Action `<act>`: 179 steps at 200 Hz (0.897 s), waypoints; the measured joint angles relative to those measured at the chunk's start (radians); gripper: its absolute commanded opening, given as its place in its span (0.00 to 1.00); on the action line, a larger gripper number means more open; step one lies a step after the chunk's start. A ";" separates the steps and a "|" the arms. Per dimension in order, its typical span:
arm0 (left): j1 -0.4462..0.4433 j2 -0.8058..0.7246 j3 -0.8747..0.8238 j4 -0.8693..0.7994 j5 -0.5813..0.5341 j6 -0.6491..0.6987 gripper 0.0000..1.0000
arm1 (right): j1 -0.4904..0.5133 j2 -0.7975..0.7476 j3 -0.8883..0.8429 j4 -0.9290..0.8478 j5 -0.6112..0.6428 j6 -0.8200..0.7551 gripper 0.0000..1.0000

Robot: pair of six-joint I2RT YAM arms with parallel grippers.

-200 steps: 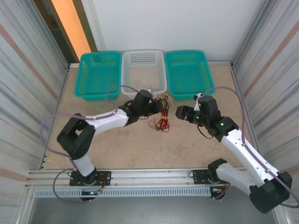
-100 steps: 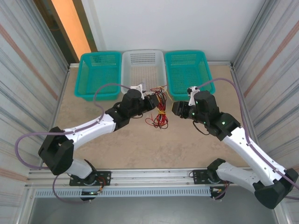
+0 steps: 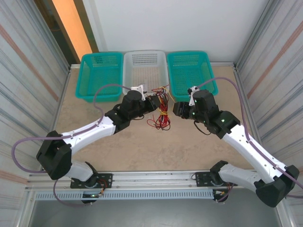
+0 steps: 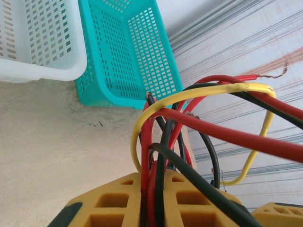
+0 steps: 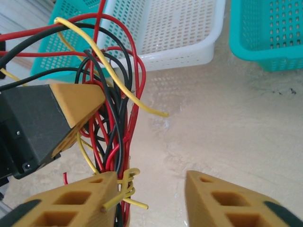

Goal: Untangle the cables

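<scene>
Left tool point(image 4: 152, 191): clamped on thin red, yellow and black cables point(image 3: 162, 113).
Right tool point(image 5: 151, 182): partly open, empty, just beside them.
Advice: pinch one strand, pull apart slowly.

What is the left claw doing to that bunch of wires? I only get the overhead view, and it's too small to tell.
Observer: In the left wrist view the left gripper is shut on the cables. Red and black strands run between its yellow pads.
Operator: And the right claw?
Observer: The right wrist view shows the right gripper open, with bare table between its fingers. The cables hang just beside one finger, and a yellow strand loops around them there.
</scene>
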State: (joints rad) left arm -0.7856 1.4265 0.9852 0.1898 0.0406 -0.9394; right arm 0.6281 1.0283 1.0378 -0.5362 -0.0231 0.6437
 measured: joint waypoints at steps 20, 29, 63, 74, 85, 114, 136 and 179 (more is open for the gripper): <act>0.000 0.000 0.000 0.001 0.000 0.000 0.00 | 0.001 0.000 0.000 0.000 -0.003 0.000 0.11; 0.000 0.000 0.000 0.004 0.001 0.000 0.00 | 0.001 0.000 0.000 0.000 -0.005 0.005 0.01; 0.000 -0.001 -0.024 0.063 0.019 -0.001 0.00 | 0.001 -0.002 0.006 0.001 -0.003 -0.001 0.00; 0.000 -0.003 -0.042 0.106 0.035 -0.003 0.00 | 0.000 -0.008 0.008 0.000 -0.003 -0.001 0.00; 0.001 -0.007 -0.064 0.159 0.048 -0.010 0.00 | -0.007 -0.015 0.010 0.000 -0.005 -0.001 0.00; 0.001 -0.011 -0.109 0.319 0.084 -0.056 0.00 | -0.086 -0.026 0.011 0.010 -0.071 0.003 0.00; 0.001 -0.011 -0.142 0.483 0.100 -0.110 0.00 | -0.159 -0.029 0.002 0.051 -0.143 0.018 0.00; -0.005 -0.011 -0.161 0.719 0.109 -0.186 0.00 | -0.256 -0.034 -0.092 0.209 -0.306 0.095 0.00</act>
State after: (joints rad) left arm -0.7902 1.4155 0.8238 0.9092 0.1501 -1.1255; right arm 0.3717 0.9943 0.9463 -0.3275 -0.3294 0.7387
